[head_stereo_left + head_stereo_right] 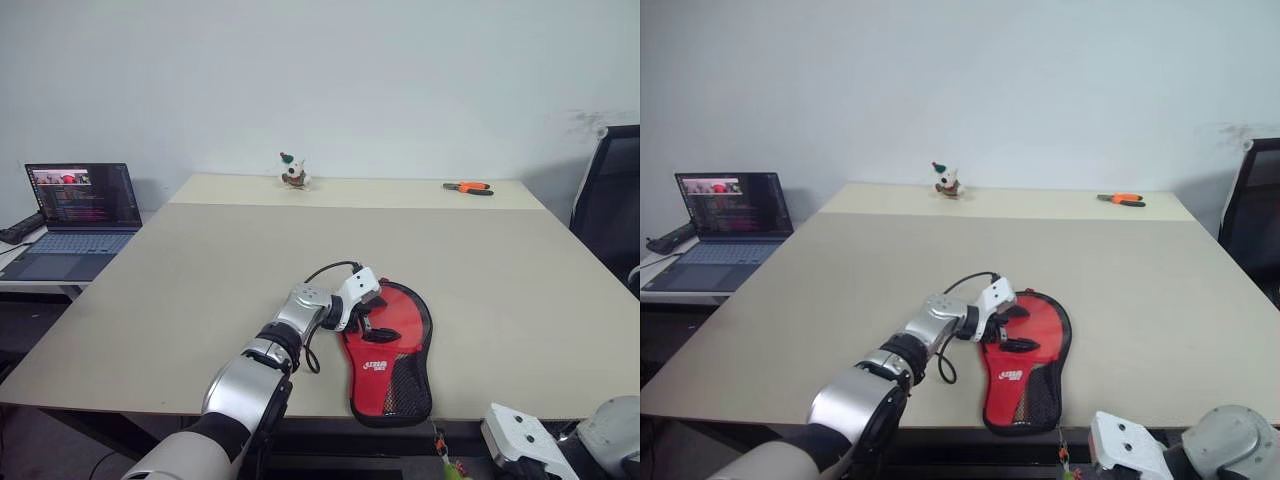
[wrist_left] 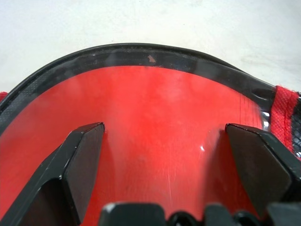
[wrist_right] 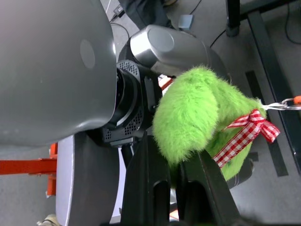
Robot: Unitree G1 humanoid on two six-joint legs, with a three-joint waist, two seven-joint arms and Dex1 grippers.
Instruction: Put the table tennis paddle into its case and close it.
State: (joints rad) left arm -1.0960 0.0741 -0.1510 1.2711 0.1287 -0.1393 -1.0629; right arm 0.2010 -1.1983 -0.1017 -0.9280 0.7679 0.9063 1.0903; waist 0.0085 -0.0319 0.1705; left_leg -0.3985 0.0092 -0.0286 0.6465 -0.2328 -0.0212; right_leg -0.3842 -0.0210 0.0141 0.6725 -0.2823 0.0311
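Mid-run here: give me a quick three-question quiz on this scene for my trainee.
1. True or false: the left end effector is open over the case.
2. The right end effector is shut on: A a cup, B a green fuzzy charm, C a cloth?
3. Fill in: the pliers lie at the table's far ____ corner.
Key: 1 true; 2 B; 3 right.

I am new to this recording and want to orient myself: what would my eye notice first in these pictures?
First, the red case lying at the near edge of the table, with the left gripper open over its red round end. Next, the right gripper, below the table edge, is shut on a fluffy green charm with a checked ribbon. A laptop glows on a side desk at the left.
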